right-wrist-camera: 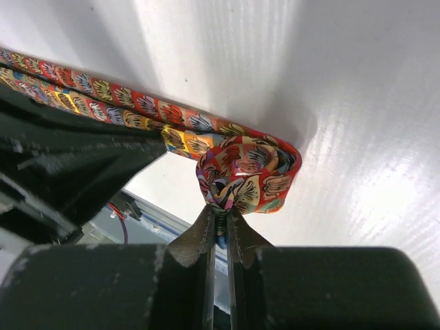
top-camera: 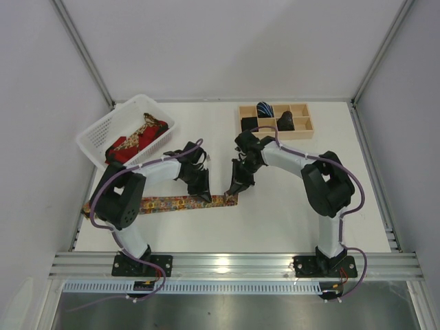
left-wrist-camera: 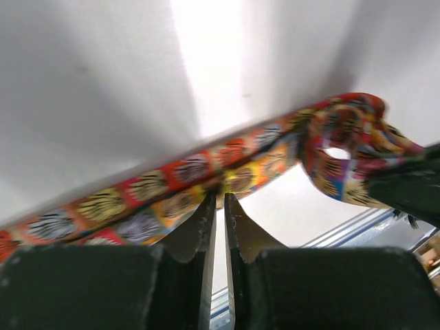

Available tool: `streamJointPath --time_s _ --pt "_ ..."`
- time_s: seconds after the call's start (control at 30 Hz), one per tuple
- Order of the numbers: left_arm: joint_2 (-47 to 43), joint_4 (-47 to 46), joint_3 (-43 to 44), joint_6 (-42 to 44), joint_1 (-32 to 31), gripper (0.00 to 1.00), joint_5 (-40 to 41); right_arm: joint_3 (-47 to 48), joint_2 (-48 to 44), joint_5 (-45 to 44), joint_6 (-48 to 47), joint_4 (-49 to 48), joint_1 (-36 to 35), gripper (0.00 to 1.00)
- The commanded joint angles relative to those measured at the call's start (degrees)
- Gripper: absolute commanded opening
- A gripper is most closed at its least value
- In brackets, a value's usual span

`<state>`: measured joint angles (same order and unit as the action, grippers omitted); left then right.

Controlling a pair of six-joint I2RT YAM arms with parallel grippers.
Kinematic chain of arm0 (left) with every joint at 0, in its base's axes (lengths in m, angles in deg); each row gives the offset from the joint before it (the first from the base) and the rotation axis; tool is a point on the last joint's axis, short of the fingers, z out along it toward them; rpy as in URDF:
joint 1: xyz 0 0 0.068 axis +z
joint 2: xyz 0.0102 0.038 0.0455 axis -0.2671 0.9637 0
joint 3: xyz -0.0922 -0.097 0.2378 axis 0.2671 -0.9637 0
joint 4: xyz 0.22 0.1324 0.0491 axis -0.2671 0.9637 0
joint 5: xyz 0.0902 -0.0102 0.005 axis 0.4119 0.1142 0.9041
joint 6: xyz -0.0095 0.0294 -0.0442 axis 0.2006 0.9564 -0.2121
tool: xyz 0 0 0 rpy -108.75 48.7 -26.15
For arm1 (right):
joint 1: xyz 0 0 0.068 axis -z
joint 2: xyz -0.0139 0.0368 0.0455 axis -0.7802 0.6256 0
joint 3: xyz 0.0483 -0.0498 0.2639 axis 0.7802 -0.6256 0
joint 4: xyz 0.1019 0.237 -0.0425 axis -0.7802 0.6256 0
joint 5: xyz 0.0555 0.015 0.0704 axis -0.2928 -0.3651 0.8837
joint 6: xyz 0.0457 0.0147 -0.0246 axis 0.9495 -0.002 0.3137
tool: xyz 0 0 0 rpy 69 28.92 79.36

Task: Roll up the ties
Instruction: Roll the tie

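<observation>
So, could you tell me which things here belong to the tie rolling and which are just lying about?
Part of the job: patterned tie, its rolled end in the right hand; left hand at the tie; red ties in the white basket; rolled ties in the wooden tray.
Just lying about: purple cables; metal rail.

Alt text: A long tie (top-camera: 175, 203) is covered in small squares of red, orange, yellow, purple and blue, each with a pale fan-shaped motif lined in black. The table (top-camera: 275, 213) is white. A white lattice basket (top-camera: 93, 135) shows red ties (top-camera: 122, 150) mixed with gold-patterned cloth. In a pale wooden tray (top-camera: 302, 126), 1 rolled tie (top-camera: 265, 109) is dark blue with light stripes, beside 2 black rolls (top-camera: 286, 122). The 2 arms (top-camera: 161, 168) are white with black joints and thin purple cables (top-camera: 360, 194).
</observation>
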<state>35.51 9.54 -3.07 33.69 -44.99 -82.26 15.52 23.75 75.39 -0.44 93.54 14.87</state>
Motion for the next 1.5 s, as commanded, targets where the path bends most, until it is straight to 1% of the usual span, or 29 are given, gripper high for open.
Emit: streamJointPath --time_s 0.0,0.23,0.47,0.63,0.83,0.93,0.97,1.0,1.03,1.07,1.13,1.17,1.2,1.3,1.4,1.47 --pt "-2.01 -0.85 -2.03 1.13 2.33 0.14 0.4 2.78 1.5 -0.85 0.03 1.16 -1.13 0.0" --pt "-1.04 -3.39 -3.7 0.0 2.43 0.12 -1.27 7.08 4.49 -1.29 1.0 2.3 -2.71 0.0" --pt "-1.39 -4.01 -5.02 0.26 2.43 0.12 -1.01 11.83 8.71 -1.29 0.82 4.67 -5.25 0.0" --pt "-1.66 -4.45 -5.81 0.26 2.51 0.11 -1.45 12.63 10.38 -1.03 1.0 4.85 -6.14 0.02" --pt "-1.83 -4.54 -5.72 0.26 2.51 0.11 -1.88 12.54 11.26 -0.07 1.26 4.06 -6.57 0.06" --pt "-1.92 -4.45 -5.55 0.34 2.51 0.11 -1.89 11.23 11.61 1.07 0.39 3.1 -6.75 0.12" --pt "-2.1 -4.45 -5.55 0.34 2.6 0.11 -2.06 10.7 11.26 1.6 -0.14 1.18 -6.66 0.19" --pt "-2.18 -4.45 -5.46 0.34 2.69 0.11 -2.15 10.0 10.91 1.95 -0.14 0.03 -6.66 0.22" --pt "-2.19 -4.37 -5.37 0.34 2.69 0.11 -2.41 8.17 10.56 3.26 -0.14 -1.38 -6.49 0.23" --pt "-2.19 -4.45 -5.37 0.34 2.95 0.11 -2.59 7.28 9.69 4.41 -0.32 -5.13 -6.49 0.24" --pt "-2.19 -4.45 -5.19 0.17 3.21 0.11 -3.37 5.17 8.98 5.82 -0.23 -7.62 -6.4 0.24" --pt "-2.45 -4.54 -5.19 0.17 3.56 0.11 -3.81 4.2 8.71 6.61 0.03 -8.68 -6.4 0.26" --pt "-2.54 -4.46 -5.28 0.08 3.74 0.11 -4.08 3.24 7.93 7.66 0.99 -11.91 -5.96 0.28" --pt "-3.68 -4.1 -5.28 0.17 4.36 0.11 -4.7 -0.46 6.34 9.6 1.79 -16.84 -5.35 0.38" --pt "-4.64 -3.75 -5.28 0.26 4.71 0.11 -5.31 -3.71 4.42 11.62 2.84 -21.51 -4.82 0.41" --pt "-4.91 -3.66 -5.11 0.26 4.89 0.12 -5.58 -5.99 3.62 12.41 4.33 -24.84 -4.38 0.41"
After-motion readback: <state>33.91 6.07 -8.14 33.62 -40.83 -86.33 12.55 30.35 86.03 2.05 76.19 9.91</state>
